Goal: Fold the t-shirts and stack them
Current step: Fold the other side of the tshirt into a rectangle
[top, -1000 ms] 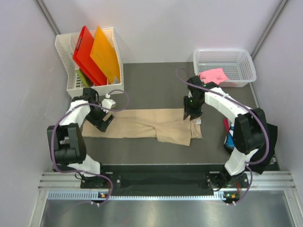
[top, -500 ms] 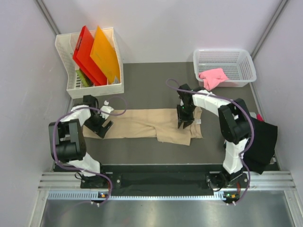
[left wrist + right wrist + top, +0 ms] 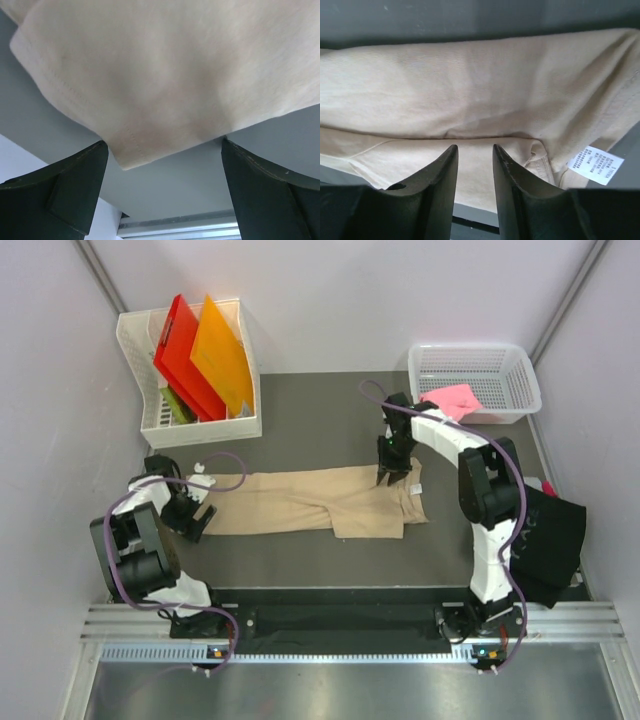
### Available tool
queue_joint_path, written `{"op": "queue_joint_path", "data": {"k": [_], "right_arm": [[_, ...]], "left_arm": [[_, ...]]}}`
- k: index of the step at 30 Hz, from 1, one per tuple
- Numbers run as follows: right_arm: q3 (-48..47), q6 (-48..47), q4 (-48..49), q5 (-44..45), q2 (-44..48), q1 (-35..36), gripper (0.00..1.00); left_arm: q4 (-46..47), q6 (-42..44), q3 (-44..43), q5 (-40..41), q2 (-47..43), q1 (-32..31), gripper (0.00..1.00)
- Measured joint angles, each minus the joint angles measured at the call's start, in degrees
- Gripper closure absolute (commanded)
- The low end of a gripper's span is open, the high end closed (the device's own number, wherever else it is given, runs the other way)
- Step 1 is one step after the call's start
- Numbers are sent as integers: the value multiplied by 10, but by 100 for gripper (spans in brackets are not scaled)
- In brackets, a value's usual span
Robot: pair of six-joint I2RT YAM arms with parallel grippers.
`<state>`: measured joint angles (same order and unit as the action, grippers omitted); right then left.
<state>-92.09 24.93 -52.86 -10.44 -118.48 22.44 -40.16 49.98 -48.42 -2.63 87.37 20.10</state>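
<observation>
Since the earlier frames our left gripper (image 3: 192, 512) had slid outward to the left end of the tan t-shirt (image 3: 300, 502), and our right gripper (image 3: 392, 474) had shifted slightly toward the far edge near the shirt's right end. The right arm had also swung clear of the black t-shirt (image 3: 552, 535), which lay at the right side of the table (image 3: 320, 420). The tan shirt lay flat across the middle of the table as a long, narrow band, with a loose flap toward the near side and its white neck label (image 3: 595, 165) showing at the right end. The pink t-shirt (image 3: 452, 398) hung over the rim of the white basket (image 3: 500, 352). Our left jaws stood spread wide with the hemmed corner of the cloth just ahead of them and nothing gripped. Our right jaws were drawn in to a narrow gap over the cloth, and we saw no fold caught between them. We judged the shirt light, limp and thin, so it would sag, drag and bunch rather than keep its shape. It would likely slide easily on the smooth surface. We thought the hemmed corners and the stitched collar edge were the best places to pinch it. Both layers should be taken at once so the fold would not open.
</observation>
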Motion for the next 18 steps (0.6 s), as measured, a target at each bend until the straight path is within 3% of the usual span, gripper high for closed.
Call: {"op": "queue_joint_path", "data": {"k": [6,14,18], "right_arm": [[15,-16,-18,22,42,0,58],[221,8,-17,27,289,11,57],[309,29,1,15,343,16,57]], "left_arm": [[-5,11,0,1,-3,8,1],[-26,12,0,-13,-28,8,1],[-44,12,-9,-18,-36,8,1]]}}
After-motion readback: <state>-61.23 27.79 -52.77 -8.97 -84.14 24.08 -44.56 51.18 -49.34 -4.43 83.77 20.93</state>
